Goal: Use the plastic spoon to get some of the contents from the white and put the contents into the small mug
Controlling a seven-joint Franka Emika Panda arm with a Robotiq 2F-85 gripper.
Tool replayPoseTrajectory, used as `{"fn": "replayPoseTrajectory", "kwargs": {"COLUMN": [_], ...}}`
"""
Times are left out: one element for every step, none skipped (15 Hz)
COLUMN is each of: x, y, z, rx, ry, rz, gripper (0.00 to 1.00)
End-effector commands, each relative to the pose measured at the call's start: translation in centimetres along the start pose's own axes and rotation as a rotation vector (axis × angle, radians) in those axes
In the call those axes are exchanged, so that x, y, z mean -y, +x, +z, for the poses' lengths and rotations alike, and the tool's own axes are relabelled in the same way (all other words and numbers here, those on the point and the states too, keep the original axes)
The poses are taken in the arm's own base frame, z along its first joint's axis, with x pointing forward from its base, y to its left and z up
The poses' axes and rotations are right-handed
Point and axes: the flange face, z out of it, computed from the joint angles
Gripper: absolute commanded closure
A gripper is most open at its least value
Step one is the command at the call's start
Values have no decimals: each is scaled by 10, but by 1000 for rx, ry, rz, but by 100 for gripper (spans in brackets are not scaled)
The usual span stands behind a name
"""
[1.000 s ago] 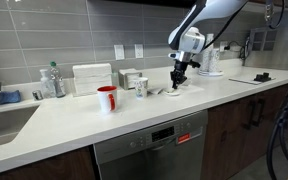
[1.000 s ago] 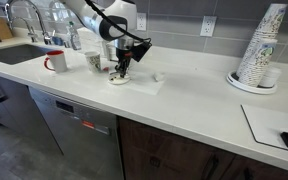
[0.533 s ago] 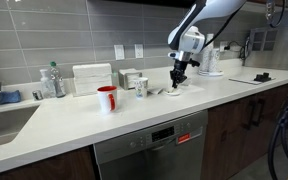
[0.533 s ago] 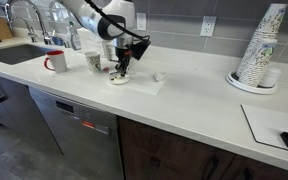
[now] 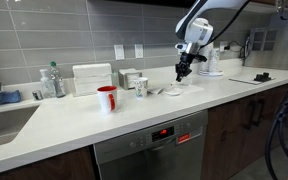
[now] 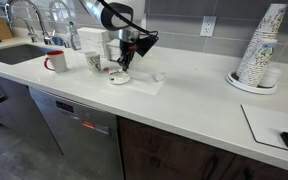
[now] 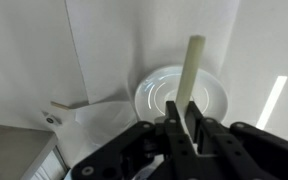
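The spoon (image 7: 191, 70) is pale cream and the dish (image 7: 149, 95) white. The fingers (image 7: 172, 137) are black. The red mug (image 5: 106, 99) is glossy; the small mug (image 5: 141, 87) is whitish with a dark greenish pattern. The tabletop (image 5: 114, 122) is white, the wall tiles (image 5: 44, 40) grey.

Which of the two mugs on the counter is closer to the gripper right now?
The small mug, whitish with a dark pattern. It stands between the taller red mug and the gripper, which holds the plastic spoon.
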Motion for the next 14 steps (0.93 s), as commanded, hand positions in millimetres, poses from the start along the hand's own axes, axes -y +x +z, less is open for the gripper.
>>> {"fn": "replayPoseTrajectory", "kwargs": {"x": [3,2,0,-2,-3,-6,-7,-11,-13,-15,-16,-17,-17,-17], "y": [-22,-28,-36,-42,-48,-53,-58,-65,-70,-73,-77,-81,-85,-89], "z": [-28,-35,-43,-49,-55,-60,-64,-68,-69,-70,-69,-69,-68,-66], "rx": [-44,-47,-30,-19,-4,13,26,66,80,100,120,131,147,167], "ry": [-44,-62,-90,-112,-132,-154,-171,-217,-239,-261,-284,-300,-313,-317], "rz": [93,124,164,201,235,269,301,346,384,411,438,464,485,498], "gripper": [96,96,96,96,96,96,96,96,96,96,96,96,96,96]}}
